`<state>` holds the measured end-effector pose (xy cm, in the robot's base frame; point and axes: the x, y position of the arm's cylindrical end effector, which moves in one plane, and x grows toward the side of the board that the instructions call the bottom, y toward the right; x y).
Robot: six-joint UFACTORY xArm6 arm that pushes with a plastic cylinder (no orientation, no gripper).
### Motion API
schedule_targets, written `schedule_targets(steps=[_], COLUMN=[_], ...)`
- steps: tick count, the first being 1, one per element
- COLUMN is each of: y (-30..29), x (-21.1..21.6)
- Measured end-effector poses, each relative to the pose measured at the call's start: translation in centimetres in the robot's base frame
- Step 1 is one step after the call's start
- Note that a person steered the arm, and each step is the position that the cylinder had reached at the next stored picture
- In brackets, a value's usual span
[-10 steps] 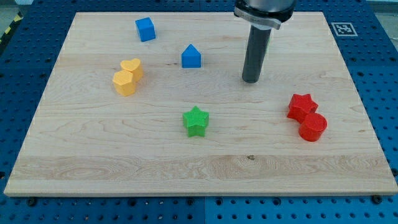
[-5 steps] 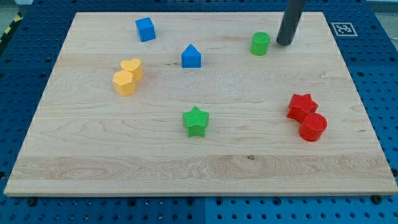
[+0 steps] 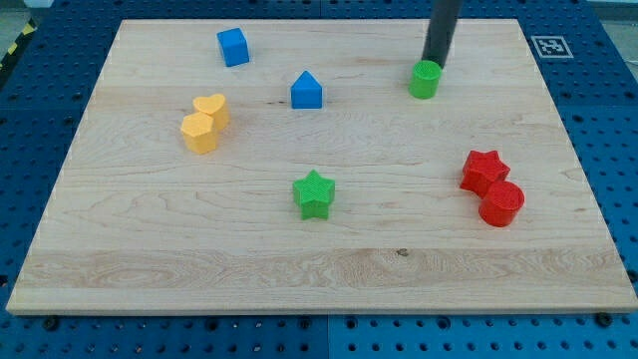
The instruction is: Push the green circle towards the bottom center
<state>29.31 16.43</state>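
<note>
Green circle block (image 3: 425,80), small ribbed plastic, sits upper right on wooden board (image 3: 299,269). My tip (image 3: 434,64) touches its top edge, holding nothing. Prob light, rigid, slides easy; push top side centrally.

This is a robotics lab bench. The pale wooden tabletop (image 3: 329,269) sits on a blue perforated mounting plate (image 3: 608,120) with a regular grid of holes, there's a printed black-and-white marker tag (image 3: 550,46) on the top right corner, and yellow-black hazard tape (image 3: 18,42) shows at the view's far left.
</note>
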Motion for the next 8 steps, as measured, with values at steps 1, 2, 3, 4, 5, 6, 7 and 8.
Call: schedule_targets(steps=[1,2,3,4,5,6,7,8], y=[0.4,0.4,0.4,0.0,-0.6,-1.4,-4.0,-5.4], x=[1.4,2.3,2.3,2.3,2.3,2.3,1.1,1.0])
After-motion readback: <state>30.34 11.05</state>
